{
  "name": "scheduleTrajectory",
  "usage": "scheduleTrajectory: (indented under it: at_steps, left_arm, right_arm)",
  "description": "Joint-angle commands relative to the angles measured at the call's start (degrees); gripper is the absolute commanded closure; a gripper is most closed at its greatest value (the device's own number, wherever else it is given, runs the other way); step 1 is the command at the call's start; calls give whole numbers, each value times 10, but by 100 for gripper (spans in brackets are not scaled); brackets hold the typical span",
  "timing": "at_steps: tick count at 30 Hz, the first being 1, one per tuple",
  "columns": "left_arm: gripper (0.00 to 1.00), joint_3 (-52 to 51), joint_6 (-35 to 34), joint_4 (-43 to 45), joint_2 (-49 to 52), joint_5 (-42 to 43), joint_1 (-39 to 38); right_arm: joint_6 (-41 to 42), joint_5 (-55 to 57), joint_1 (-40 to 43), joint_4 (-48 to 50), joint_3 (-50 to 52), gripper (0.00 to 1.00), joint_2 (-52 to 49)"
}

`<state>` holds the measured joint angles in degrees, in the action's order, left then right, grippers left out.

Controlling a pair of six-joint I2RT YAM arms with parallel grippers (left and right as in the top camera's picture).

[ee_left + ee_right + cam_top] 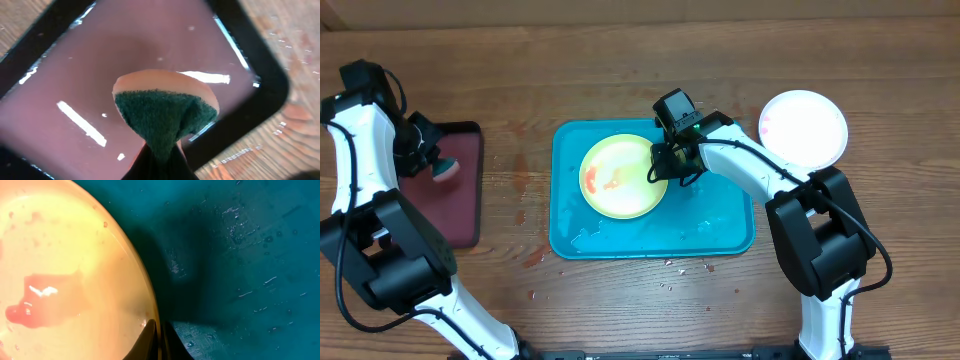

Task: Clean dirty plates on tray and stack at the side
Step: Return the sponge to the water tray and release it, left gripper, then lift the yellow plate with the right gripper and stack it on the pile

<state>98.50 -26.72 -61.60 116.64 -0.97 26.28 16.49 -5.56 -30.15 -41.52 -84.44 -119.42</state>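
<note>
- Yellow-green plate (623,177) lies on the teal tray (720,235); the right wrist and overhead views show the right gripper (159,342) pinching its rim.
- Left gripper (160,161) clamps a green sponge (160,120) over the maroon tray (100,75), its fingers cut off.
- White plate (803,128) on the surface (620,60), seen overhead only.

L end effector (436,161), far left, clamped on sponge (160,120); R end effector (660,168), arm bent inward, pinching plate (620,185) rim.

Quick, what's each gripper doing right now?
Left gripper: closed on the green-and-tan scrubbing sponge.
Right gripper: closed on the rim of the round yellow-green plastic plate.
</note>
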Motion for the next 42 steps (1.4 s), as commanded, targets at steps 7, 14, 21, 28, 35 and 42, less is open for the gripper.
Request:
scheduleTrajectory:
  at_steps: [7,14,21,28,35,42]
  left_arm:
    - [74,-89,9,57,2,-26,5]
    - [64,-16,11,17,2,27,5]
    - [52,95,10,-31,-3,90,5]
    - [0,95,10,-29,-3,89,4]
    - [0,95,10,-29,-3,89,4]
    - [0,95,10,-29,-3,89,4]
  right_arm:
    - [-9,10,-1,-7,-16,96,35]
    - [-38,42,-2,-9,-16,96,88]
    - [-136,199,-41,-10,-16,96,142]
    - [-334,569,-149,25,-16,96,145]
    - [-632,811,-232,274,-16,96,145]
    - [-745,850,-260,472,-15,96,145]
